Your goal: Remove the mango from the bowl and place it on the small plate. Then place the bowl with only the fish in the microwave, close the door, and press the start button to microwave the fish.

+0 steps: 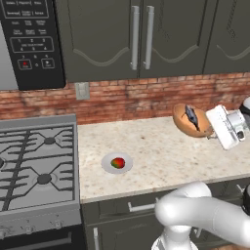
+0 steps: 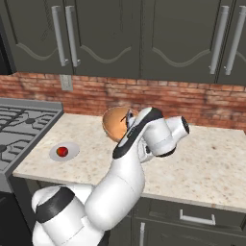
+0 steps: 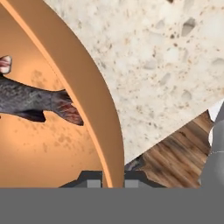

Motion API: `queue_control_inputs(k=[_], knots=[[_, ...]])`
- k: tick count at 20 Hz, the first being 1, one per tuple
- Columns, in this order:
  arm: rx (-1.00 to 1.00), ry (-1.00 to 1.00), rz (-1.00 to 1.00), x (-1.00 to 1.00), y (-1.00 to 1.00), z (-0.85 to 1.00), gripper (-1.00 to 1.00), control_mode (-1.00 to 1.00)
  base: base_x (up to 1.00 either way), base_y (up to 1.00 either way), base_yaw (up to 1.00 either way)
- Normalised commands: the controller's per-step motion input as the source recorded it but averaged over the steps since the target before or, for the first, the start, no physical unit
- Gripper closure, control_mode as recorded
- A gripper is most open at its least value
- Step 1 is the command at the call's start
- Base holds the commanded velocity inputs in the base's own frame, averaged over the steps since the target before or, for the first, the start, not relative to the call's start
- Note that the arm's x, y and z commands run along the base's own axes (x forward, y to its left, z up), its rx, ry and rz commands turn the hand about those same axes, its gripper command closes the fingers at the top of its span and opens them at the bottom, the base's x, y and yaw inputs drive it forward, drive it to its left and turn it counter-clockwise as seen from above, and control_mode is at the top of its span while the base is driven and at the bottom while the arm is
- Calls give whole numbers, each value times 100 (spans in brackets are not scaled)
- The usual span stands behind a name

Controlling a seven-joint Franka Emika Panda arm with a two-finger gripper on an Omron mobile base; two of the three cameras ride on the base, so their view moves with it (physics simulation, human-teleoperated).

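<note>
Speckled counter (image 1: 161, 151); bowl (image 3: 94, 100) rim between gripper (image 3: 113, 181) tips; fish (image 3: 30, 103) inside

Fish (image 3: 30, 103) head beyond frame edge

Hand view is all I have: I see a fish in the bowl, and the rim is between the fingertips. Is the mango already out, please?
Observer: Yes. The mango lies on the small plate, on the counter near the stove.
Operator: How does the bowl sit?
Observer: The bowl is tilted, with its opening turned toward the base cameras and the fish inside.
Operator: Where is the microwave from there?
Observer: The microwave hangs above the stove, far to the left of the bowl.
</note>
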Motion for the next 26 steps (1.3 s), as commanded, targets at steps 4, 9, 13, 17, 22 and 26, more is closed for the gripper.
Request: queue_control_inputs(k=[4, 9, 13, 17, 22, 26], knots=[[-13, 0, 0, -18, 98, 70, 100, -100, 0, 0, 0], [-13, -1, 0, -19, 93, 49, 100, -100, 0, 0, 0], [-7, 0, 0, -3, 52, 8, 100, -100, 0, 0, 0], [1, 0, 0, -9, 0, 0, 100, -100, 0, 0, 0], [1, -4, 0, -34, 2, 0, 100, -100, 0, 0, 0], [0, 0, 0, 0, 0, 0, 100, 100, -60, 50, 0]])
